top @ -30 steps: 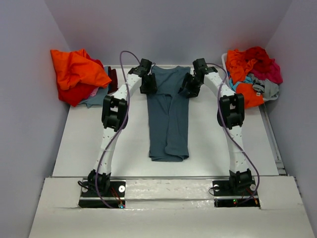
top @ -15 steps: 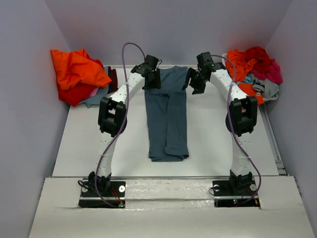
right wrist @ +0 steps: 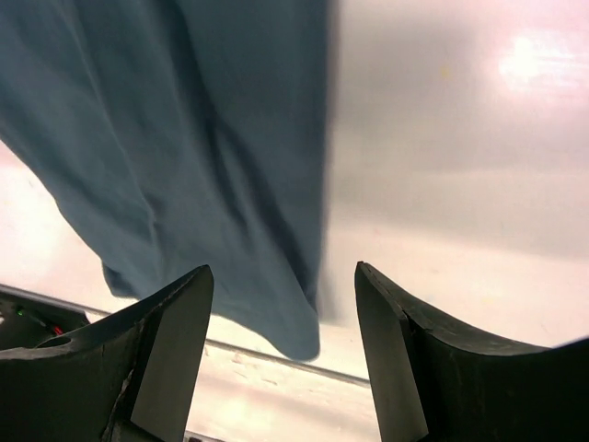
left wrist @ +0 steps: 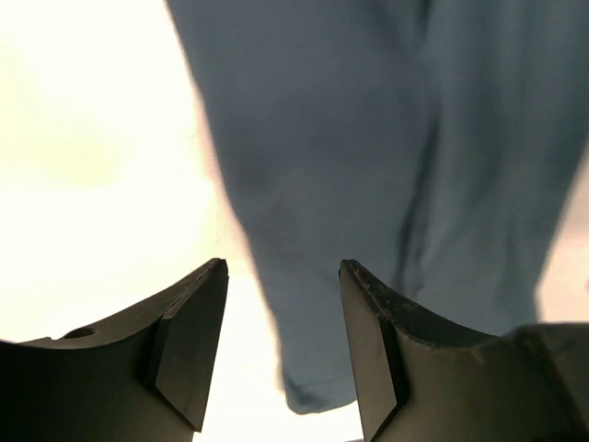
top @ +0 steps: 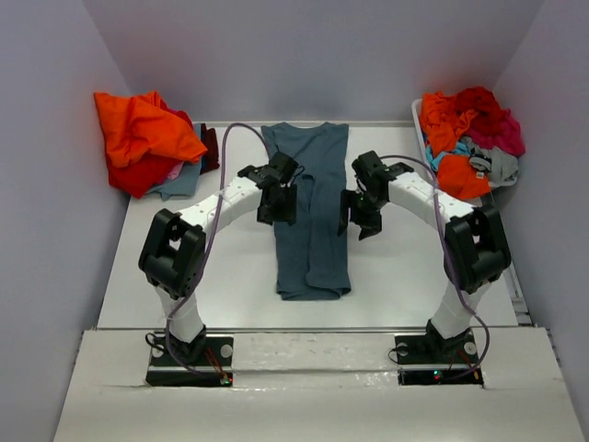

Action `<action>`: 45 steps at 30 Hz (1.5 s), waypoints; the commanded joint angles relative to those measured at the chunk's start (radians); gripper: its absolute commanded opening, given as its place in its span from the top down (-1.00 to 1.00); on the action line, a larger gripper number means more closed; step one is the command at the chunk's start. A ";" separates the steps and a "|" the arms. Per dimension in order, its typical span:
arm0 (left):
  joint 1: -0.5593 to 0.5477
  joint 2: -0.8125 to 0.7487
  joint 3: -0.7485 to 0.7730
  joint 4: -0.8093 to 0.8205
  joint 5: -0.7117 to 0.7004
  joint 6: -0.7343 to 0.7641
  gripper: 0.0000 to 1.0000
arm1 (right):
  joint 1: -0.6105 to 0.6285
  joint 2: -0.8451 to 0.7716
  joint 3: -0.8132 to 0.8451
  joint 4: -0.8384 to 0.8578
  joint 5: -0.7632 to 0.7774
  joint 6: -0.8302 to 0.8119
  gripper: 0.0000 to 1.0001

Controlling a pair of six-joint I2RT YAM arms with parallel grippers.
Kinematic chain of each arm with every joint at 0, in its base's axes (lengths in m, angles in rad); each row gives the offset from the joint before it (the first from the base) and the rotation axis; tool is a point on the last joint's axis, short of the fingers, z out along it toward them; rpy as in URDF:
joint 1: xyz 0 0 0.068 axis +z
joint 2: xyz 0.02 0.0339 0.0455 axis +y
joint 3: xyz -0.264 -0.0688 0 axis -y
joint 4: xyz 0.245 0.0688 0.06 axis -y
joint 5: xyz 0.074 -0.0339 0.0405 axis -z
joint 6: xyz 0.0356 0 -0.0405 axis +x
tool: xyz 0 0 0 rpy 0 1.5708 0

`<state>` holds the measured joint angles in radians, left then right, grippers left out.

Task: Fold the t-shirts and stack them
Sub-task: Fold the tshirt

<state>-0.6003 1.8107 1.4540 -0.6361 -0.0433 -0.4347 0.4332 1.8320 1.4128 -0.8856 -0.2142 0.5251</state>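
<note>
A dark slate-blue t-shirt (top: 311, 207) lies in a long narrow strip down the middle of the table, sides folded in. My left gripper (top: 278, 204) hovers open and empty at its left edge, about halfway down. My right gripper (top: 355, 214) hovers open and empty at its right edge, level with the left one. The left wrist view shows the shirt (left wrist: 386, 147) below the open jaws, its near corner between them. The right wrist view shows the shirt's right edge (right wrist: 212, 157) and near corner between the open jaws.
A pile of orange and red shirts (top: 143, 138) lies at the back left over a grey-teal one. A bin (top: 416, 112) at the back right holds orange, red, magenta and grey shirts (top: 469, 133). Bare table (top: 414, 267) flanks the blue shirt.
Both grippers have moved toward me, from the collar end to the shirt's middle. The collar end now lies flat at the back.
</note>
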 commanded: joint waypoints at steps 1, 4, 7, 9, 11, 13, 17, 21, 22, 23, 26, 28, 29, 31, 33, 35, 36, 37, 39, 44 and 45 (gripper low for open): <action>0.010 -0.129 -0.162 0.018 0.063 -0.039 -0.26 | -0.007 -0.175 -0.109 0.022 0.007 0.007 -0.37; -0.018 -0.184 -0.239 0.006 0.088 -0.038 -0.25 | 0.018 -0.220 -0.167 0.014 -0.007 0.015 -0.37; -0.050 -0.212 -0.280 -0.010 0.097 -0.044 -0.26 | 0.064 -0.249 -0.193 0.001 -0.002 0.032 -0.36; -0.059 -0.221 -0.311 -0.008 0.117 -0.048 -0.26 | 0.096 -0.252 -0.204 -0.006 -0.005 0.045 -0.36; -0.075 -0.235 -0.339 -0.005 0.112 -0.058 -0.26 | 0.152 -0.261 -0.227 -0.001 -0.004 0.071 -0.35; -0.085 -0.247 -0.357 -0.001 0.121 -0.064 -0.26 | 0.186 -0.266 -0.248 0.000 -0.001 0.091 -0.35; -0.085 -0.271 -0.400 0.007 0.137 -0.076 -0.26 | 0.263 -0.289 -0.319 0.010 -0.004 0.148 -0.35; -0.104 -0.284 -0.431 0.016 0.151 -0.081 -0.26 | 0.292 -0.307 -0.325 -0.024 0.038 0.170 -0.35; -0.104 -0.284 -0.438 0.018 0.152 -0.084 -0.26 | 0.308 -0.310 -0.322 -0.030 0.051 0.173 -0.35; -0.114 -0.284 -0.442 0.021 0.154 -0.085 -0.26 | 0.324 -0.313 -0.322 -0.035 0.058 0.180 -0.35; -0.133 -0.281 -0.442 0.024 0.157 -0.091 -0.26 | 0.354 -0.320 -0.328 -0.046 0.059 0.207 -0.35; -0.133 -0.281 -0.437 0.026 0.155 -0.098 -0.26 | 0.366 -0.330 -0.327 -0.047 0.039 0.233 -0.35; -0.144 -0.280 -0.435 0.029 0.155 -0.099 -0.26 | 0.378 -0.336 -0.327 -0.024 0.029 0.239 -0.35; -0.144 -0.274 -0.429 0.032 0.158 -0.099 -0.26 | 0.387 -0.343 -0.334 0.002 0.007 0.250 -0.35; -0.144 -0.266 -0.425 0.036 0.160 -0.099 -0.26 | 0.403 -0.323 -0.333 0.011 0.001 0.242 -0.35; -0.153 -0.260 -0.419 0.039 0.163 -0.098 -0.26 | 0.412 -0.278 -0.331 0.013 0.015 0.237 -0.35; -0.153 -0.258 -0.416 0.039 0.163 -0.096 -0.26 | 0.426 -0.258 -0.333 0.023 0.010 0.236 -0.34; -0.153 -0.255 -0.414 0.041 0.163 -0.096 -0.26 | 0.436 -0.252 -0.336 0.033 0.009 0.239 -0.33; -0.153 -0.254 -0.409 0.036 0.158 -0.088 -0.26 | 0.449 -0.238 -0.344 0.048 0.009 0.243 -0.32; -0.153 -0.257 -0.414 0.036 0.160 -0.087 -0.26 | 0.460 -0.223 -0.360 0.051 0.015 0.254 -0.29; -0.153 -0.258 -0.414 0.035 0.160 -0.087 -0.26 | 0.460 -0.221 -0.360 0.056 0.009 0.257 -0.27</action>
<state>-0.7464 1.5726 1.0210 -0.5980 0.1093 -0.5251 0.8818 1.6131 1.0611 -0.8608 -0.1989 0.7612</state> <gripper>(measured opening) 0.630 0.650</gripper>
